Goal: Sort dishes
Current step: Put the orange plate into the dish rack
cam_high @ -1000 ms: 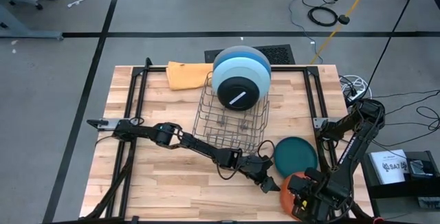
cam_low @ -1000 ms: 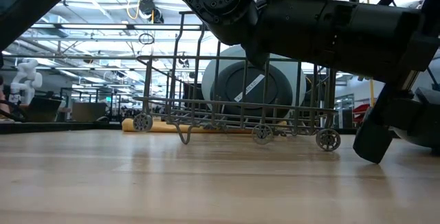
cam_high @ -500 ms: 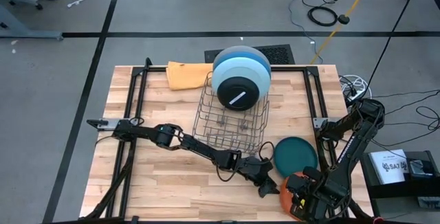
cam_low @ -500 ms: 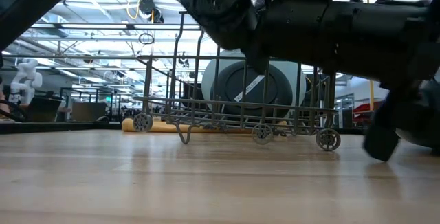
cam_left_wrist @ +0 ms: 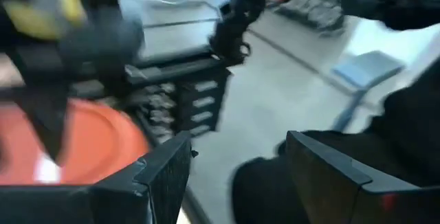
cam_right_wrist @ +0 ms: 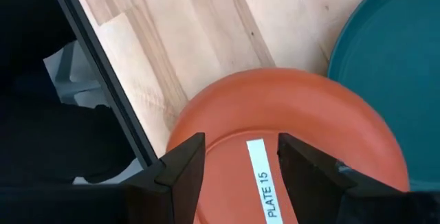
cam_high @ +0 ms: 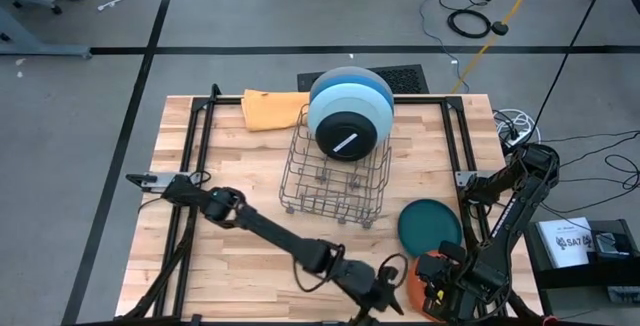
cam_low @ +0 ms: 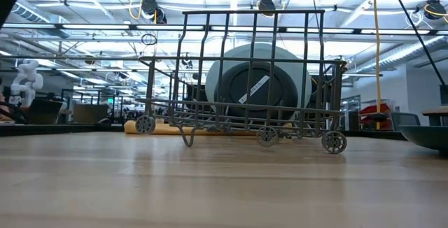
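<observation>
A grey, a light blue and a black plate with a white sticker (cam_high: 348, 116) stand on edge in the wire rack (cam_low: 255, 88). A teal plate (cam_high: 430, 226) lies flat near the table's right edge. An orange plate (cam_high: 415, 278) marked "PLATE 15" (cam_right_wrist: 265, 183) lies at the near right corner. My right gripper (cam_right_wrist: 240, 141) is open just above it, one finger on each side of the sticker. My left gripper (cam_high: 380, 291), also open (cam_left_wrist: 238, 141), reaches to the near edge beside the orange plate (cam_left_wrist: 69, 141). My right gripper comes at the orange plate's upper face (cam_right_wrist: 227, 176) from above, its open fingers standing on either side of the sticker. Whether the fingertips touch the plate I cannot tell. The plate lies on the table.
An orange cloth (cam_high: 272, 108) lies at the far edge behind the rack. The wire rack (cam_high: 335, 171) stands mid-table. Black frame rails (cam_high: 195, 156) run along the left and right sides. Bare wood shows on the near left part of the table (cam_high: 230, 266).
My left arm has swung from between the rack and the teal plate toward the table's near edge. Its gripper now sits beside the orange plate, and the arm has almost left the low view. The plates and my right arm have stayed put.
</observation>
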